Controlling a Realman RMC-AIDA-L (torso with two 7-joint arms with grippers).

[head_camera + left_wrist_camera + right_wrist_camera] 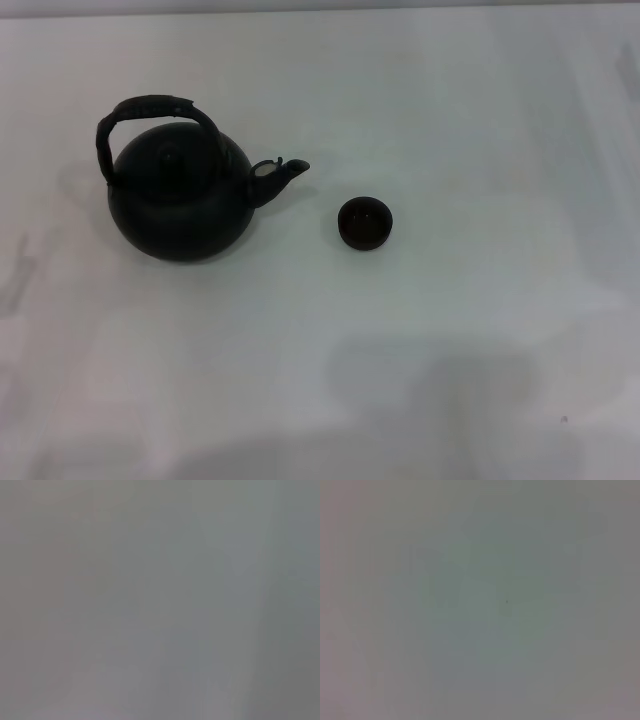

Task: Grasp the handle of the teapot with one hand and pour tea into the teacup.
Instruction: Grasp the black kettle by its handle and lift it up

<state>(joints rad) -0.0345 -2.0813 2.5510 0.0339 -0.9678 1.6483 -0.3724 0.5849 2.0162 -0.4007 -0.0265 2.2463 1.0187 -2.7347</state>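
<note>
The matte black teapot [180,200] stands upright on the white table at the left in the head view, its short spout [283,172] pointing right. Its dark arched handle [150,112] loops over the knobbed lid. The tiny dark teacup [364,222] stands upright a short way right of the spout, apart from the pot. Neither gripper nor arm shows in the head view. Both wrist views show only plain grey surface, with no fingers and no task object.
The white table [450,350] spans the whole head view. Faint shadows lie along its near edge and left side. A small dark speck [563,419] sits at the near right.
</note>
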